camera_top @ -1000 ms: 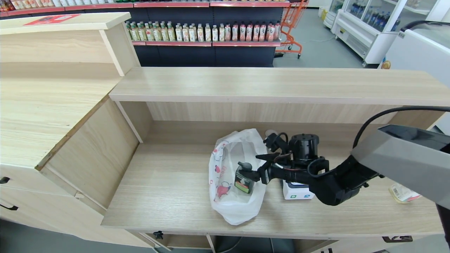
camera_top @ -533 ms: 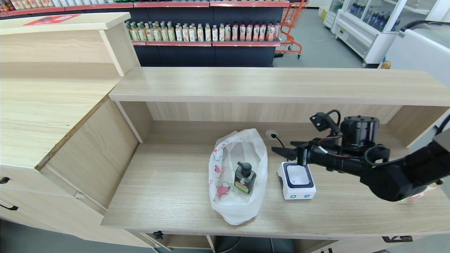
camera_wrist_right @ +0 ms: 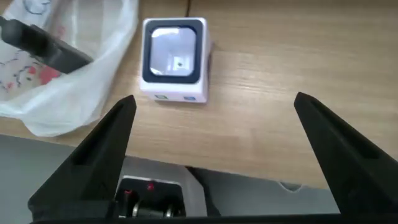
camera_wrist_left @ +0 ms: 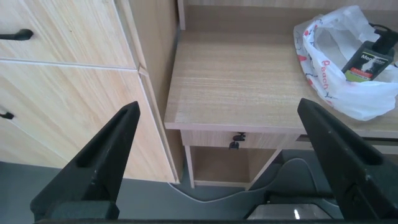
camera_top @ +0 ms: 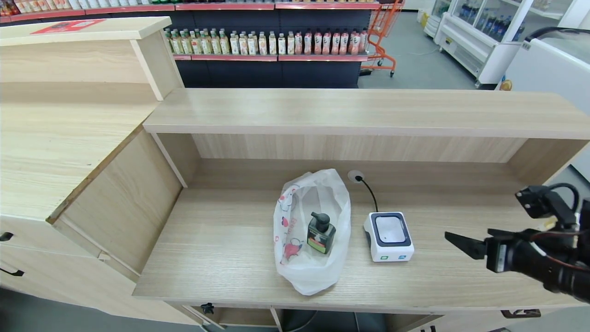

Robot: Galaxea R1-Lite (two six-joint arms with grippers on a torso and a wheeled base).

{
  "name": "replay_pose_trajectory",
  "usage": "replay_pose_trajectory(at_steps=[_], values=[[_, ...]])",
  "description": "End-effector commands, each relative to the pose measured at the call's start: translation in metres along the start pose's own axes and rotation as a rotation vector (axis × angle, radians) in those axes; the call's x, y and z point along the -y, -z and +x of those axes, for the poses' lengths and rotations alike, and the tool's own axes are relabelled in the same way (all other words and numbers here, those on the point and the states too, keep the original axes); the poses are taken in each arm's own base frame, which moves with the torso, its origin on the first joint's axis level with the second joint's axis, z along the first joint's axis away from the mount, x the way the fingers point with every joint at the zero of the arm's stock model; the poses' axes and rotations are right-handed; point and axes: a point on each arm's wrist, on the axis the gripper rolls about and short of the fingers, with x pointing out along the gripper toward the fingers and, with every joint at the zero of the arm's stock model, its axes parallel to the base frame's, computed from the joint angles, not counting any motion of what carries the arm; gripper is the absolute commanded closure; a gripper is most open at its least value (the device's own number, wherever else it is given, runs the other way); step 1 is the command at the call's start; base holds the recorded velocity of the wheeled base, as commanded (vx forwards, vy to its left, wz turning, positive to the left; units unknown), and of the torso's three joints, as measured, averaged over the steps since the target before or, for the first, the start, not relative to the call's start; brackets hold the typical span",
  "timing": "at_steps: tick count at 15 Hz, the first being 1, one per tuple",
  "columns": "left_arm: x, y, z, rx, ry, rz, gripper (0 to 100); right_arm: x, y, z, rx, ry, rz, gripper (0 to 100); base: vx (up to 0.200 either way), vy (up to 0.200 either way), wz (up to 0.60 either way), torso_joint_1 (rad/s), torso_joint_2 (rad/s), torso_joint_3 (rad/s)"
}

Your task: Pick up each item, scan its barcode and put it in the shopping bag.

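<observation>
Bottle (camera_top: 321, 233) in shopping bag (camera_top: 313, 276) (scanner (camera_top: 388, 236) beside); right tool (camera_wrist_right: 211, 102) wide, empty.

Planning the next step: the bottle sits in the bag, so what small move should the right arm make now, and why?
Probably carry the right gripper toward the next item: it is open and empty, right of the scanner, and the bottle is already in the bag.
</observation>
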Motion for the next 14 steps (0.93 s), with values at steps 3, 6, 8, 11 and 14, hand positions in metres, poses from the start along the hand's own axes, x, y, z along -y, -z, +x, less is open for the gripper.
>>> replay_pose_trajectory(at_steps=[3,6,8,11,14], values=[[0.000,0.000,0.000,0.000,0.000,0.001,0,0.016,0.012,-0.049,0.079,0.180,0.005,0,0.000,0.000,0.00,0.000,0.00,0.000],[0.000,0.000,0.000,0.000,0.000,0.001,0,0.031,0.013,-0.062,0.103,0.326,-0.019,0,0.000,0.000,0.00,0.000,0.00,0.000],[0.000,0.000,0.000,0.000,0.000,0.001,0,0.029,0.021,-0.079,0.130,0.368,-0.034,0,0.000,0.000,0.00,0.000,0.00,0.000],[0.000,0.000,0.000,0.000,0.000,0.001,0,0.020,0.028,-0.096,0.176,0.372,-0.047,0,0.000,0.000,0.00,0.000,0.00,0.000],[0.000,0.000,0.000,0.000,0.000,0.001,0,0.012,0.037,-0.111,0.155,0.373,-0.040,0,0.000,-0.200,0.00,0.002,0.00,0.007]])
